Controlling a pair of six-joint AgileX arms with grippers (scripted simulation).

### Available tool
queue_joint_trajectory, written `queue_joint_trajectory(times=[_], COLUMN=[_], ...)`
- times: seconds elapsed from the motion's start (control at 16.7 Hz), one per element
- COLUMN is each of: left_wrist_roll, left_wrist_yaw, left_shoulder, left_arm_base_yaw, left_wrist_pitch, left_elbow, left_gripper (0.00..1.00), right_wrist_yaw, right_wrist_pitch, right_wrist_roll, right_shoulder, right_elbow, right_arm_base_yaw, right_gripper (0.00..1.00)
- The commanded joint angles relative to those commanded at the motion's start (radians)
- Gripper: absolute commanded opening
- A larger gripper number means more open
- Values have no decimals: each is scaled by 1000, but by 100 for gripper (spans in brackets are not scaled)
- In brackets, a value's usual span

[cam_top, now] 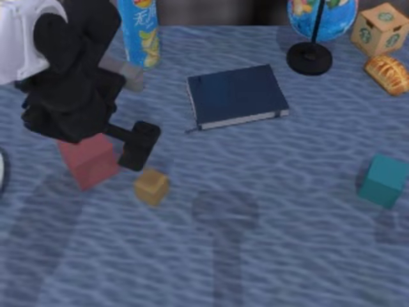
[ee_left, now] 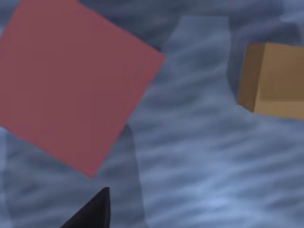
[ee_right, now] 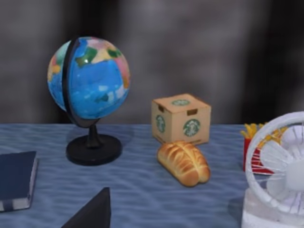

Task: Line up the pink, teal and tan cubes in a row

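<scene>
Hovering at the table's left, our left gripper (cam_top: 131, 150) hangs just beside the large matte dusty-pink cube (cam_top: 89, 160), whose flat faces sit turned askew to the table edges; we cannot tell whether its fingers are parted or closed. Close to the right of it lies the small tan-ochre cube (cam_top: 151, 186), also rotated, while the mid-sized teal cube (cam_top: 384, 180) rests well apart at the right edge on the rippled blue cloth (cam_top: 255, 224). Our right gripper is out of the top view, its wrist camera facing a glossy round globe (ee_right: 89, 78).

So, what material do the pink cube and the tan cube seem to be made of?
Pink cube: plain matte faces with no grain or shine, perhaps painted wood or plastic. Tan cube: the same flat matte look, ochre. The exact material cannot be told.
</scene>
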Motion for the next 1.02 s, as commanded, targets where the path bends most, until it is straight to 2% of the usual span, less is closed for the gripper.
queue_joint_trajectory(times=[0.24,0.42,0.84,1.02], left_wrist_roll=[6,8,8,11], left_wrist_yaw=[1,2,2,2], left_shoulder=[248,339,349,378], left_arm_base_yaw=[-60,-83,-82,-84], left_wrist_pitch=[-129,-175,-176,-107], left_elbow=[211,296,304,259], left_gripper=[100,100,100,100], right_wrist_yaw=[0,0,0,0], right_wrist_pitch=[0,0,0,0], right_wrist_roll=[0,0,0,0], right_shoulder=[0,0,0,0], right_elbow=[0,0,0,0], right_arm_base_yaw=[0,0,0,0], right_gripper=[100,100,100,100])
